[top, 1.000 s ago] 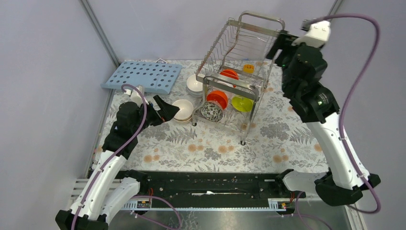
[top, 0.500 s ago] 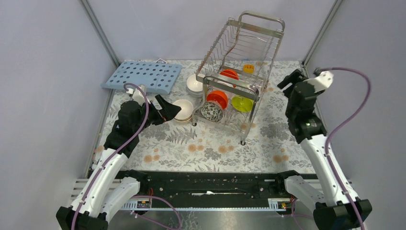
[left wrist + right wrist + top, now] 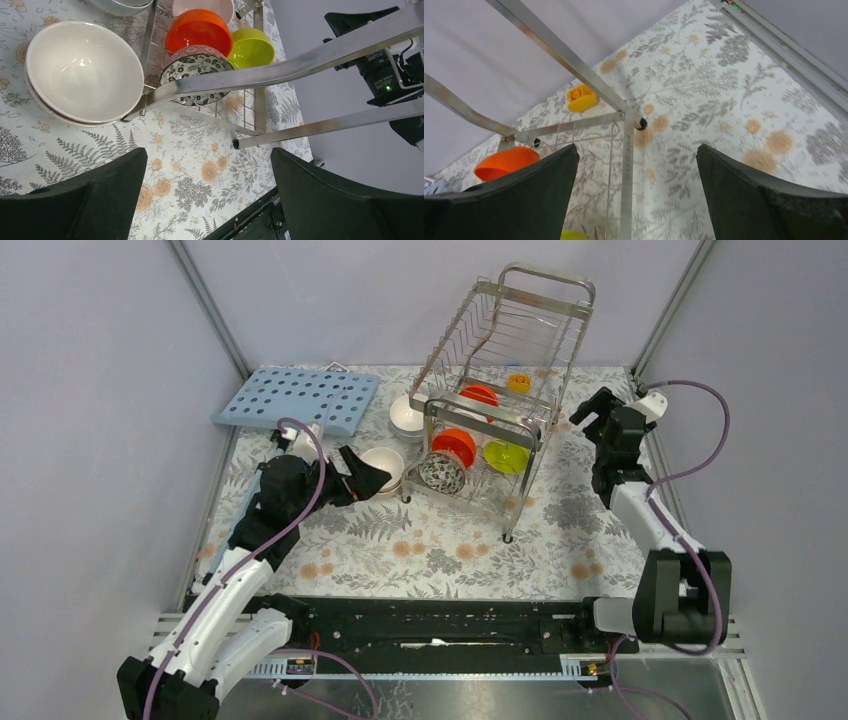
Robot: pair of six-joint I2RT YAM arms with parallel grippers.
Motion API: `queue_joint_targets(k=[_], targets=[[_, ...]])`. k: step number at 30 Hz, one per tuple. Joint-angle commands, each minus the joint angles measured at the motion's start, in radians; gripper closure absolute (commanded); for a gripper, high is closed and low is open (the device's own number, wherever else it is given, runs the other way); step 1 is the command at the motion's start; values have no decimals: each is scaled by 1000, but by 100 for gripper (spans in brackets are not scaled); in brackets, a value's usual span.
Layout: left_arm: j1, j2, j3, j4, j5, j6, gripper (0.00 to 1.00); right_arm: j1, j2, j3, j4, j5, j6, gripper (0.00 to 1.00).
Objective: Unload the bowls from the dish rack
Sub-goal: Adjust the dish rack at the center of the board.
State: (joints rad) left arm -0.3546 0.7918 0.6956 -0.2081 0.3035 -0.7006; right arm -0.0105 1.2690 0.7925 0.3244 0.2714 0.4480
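I am watching the left gripper (image 3: 366, 480) hovering with its jaws spread wide and gripping nothing, just beside the cream-beige bowl (image 3: 383, 468) sitting on the floral tabletop (image 3: 440, 550). The right gripper (image 3: 592, 410) is hanging released too, near the right side of the dish rack (image 3: 500, 340). In the rack's lower tier, an orange-red bowl (image 3: 455, 447), a lime-green bowl (image 3: 506, 455) and a speckled bowl (image 3: 441, 472) are standing on edge. White bowls (image 3: 407, 416) are resting on the tabletop beside the rack.
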Motion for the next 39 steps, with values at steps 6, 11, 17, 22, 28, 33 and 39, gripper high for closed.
queue_joint_targets(k=[6, 11, 17, 22, 28, 33, 39], targets=[[-4, 16, -13, 95, -16, 20, 1, -22, 308, 65, 578, -225, -121, 9], [-6, 31, -24, 133, -23, 6, 1, -22, 450, 131, 649, -168, -125, 12], [-7, 85, -33, 151, -14, -1, 1, -22, 572, 227, 705, -171, -112, 14], [-7, 95, -43, 171, -20, 3, 1, -22, 638, 309, 689, -171, -114, 16], [-7, 120, -32, 173, -19, 13, 1, -22, 701, 411, 600, -180, -124, 19], [-7, 142, -44, 175, -21, 13, 1, -22, 736, 461, 569, -189, -123, 29], [-7, 144, -52, 177, -27, 17, 1, -22, 740, 470, 543, -162, -140, 57]])
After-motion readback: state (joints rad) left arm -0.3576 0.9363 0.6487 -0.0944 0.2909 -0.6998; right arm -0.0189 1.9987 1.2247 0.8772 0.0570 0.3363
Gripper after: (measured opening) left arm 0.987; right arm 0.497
